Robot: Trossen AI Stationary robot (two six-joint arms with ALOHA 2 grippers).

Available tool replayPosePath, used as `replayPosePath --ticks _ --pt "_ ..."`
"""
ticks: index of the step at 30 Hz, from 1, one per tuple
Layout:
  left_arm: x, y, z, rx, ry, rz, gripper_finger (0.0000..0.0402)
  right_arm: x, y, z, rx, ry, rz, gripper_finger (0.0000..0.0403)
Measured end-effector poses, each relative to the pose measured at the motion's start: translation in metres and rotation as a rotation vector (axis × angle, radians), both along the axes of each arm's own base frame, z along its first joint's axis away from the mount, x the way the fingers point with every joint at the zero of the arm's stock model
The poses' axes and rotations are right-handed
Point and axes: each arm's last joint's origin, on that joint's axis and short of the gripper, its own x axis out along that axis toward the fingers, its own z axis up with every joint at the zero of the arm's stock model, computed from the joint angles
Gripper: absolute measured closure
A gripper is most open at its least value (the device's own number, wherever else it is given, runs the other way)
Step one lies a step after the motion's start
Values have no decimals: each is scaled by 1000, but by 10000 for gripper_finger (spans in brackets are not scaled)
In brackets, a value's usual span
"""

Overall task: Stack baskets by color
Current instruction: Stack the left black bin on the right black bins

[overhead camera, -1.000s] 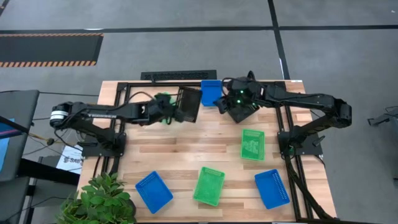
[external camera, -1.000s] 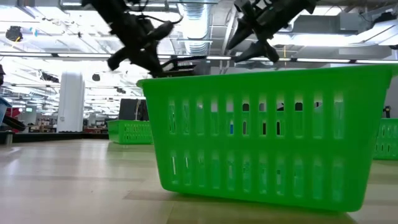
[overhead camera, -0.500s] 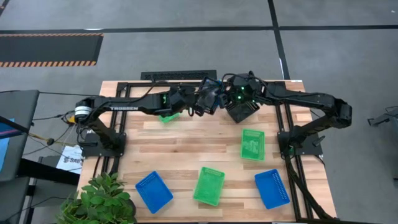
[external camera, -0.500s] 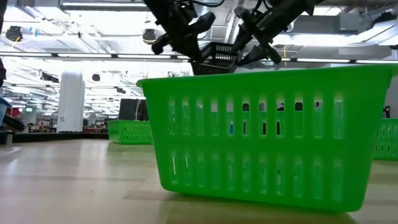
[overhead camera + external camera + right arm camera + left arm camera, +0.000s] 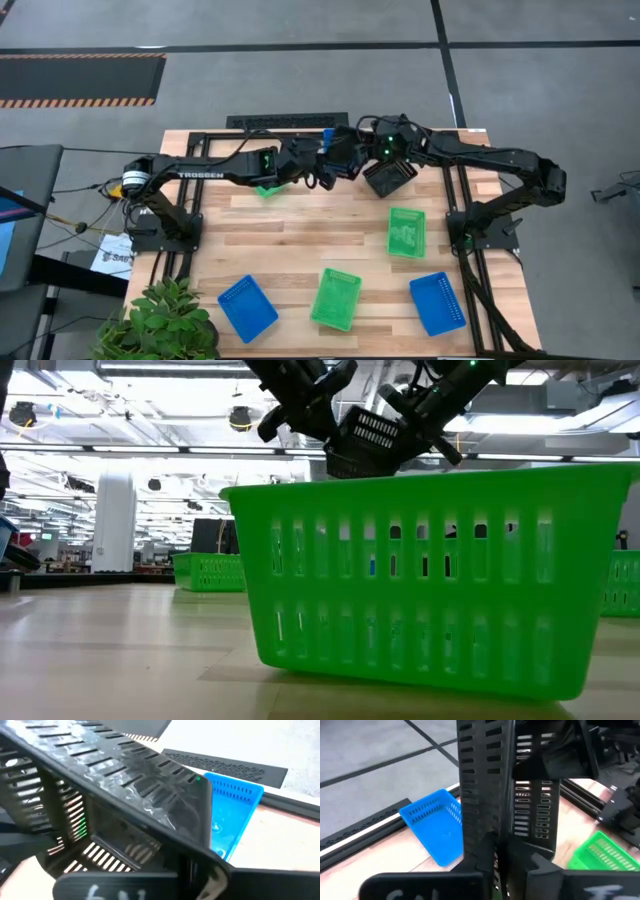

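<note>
A black basket (image 5: 368,442) hangs high over the table's far middle, between my two grippers. My left gripper (image 5: 318,166) comes at it from the left and is shut on it. My right gripper (image 5: 360,160) comes from the right and is also shut on it. A second black basket-like shape (image 5: 391,178) lies under my right wrist. A blue basket (image 5: 434,822) rests on its bottom at the far edge. Two green baskets (image 5: 405,231) (image 5: 335,298) and two blue ones (image 5: 247,307) (image 5: 437,302) sit on the table nearer the front. Another green basket (image 5: 265,187) lies under my left arm. My left gripper pinches one wall of the black basket at its edge (image 5: 487,827) between its two fingers, coming slanting down from the table's left. The basket stands on edge in the hold, lifted clear of the table. My right gripper holds the same basket by a wall near a corner (image 5: 199,851), slanting down from the table's right. My own fingers hide the exact place of contact. The basket is tilted and clear of the table.
A dark metal frame (image 5: 200,150) runs around the table's far and side edges. A leafy plant (image 5: 165,320) stands at the near left corner. The near green basket (image 5: 420,580) fills the low view. The table's middle strip (image 5: 300,235) is bare wood.
My left gripper has carried the black basket toward the table's right and a little up, until it reaches my right gripper. The basket has turned on the way. My right gripper, open before, has shut on the basket's other side.
</note>
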Motion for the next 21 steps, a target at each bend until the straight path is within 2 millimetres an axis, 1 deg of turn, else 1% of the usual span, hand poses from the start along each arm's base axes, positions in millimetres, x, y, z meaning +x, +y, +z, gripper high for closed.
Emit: replayPosePath --ticks 2,5,7,10,13,15,17,19,21 --pt "1 0 0 7 3 -21 363 -1 -1 -1 11 10 -11 393" --pt "2 0 1 11 6 -71 305 -5 -4 -3 13 39 -44 397" --pt "2 1 1 -8 1 -102 258 -10 -13 -5 32 61 -73 398" --pt "1 2 2 -45 -10 -124 193 -21 -34 -5 48 55 -132 400" --pt "-7 0 14 -34 -37 -128 144 -34 -51 -8 88 77 -185 401" --pt "-16 -1 24 -14 -46 -104 125 -43 -55 -12 125 115 -205 401" --pt "-27 -1 33 13 -50 -62 117 -53 -54 -18 166 126 -237 401" --pt "-39 -2 46 47 -61 -20 116 -65 -48 -27 203 118 -268 401" --pt "-52 -2 59 83 -91 18 118 -82 -38 -34 244 82 -319 401"
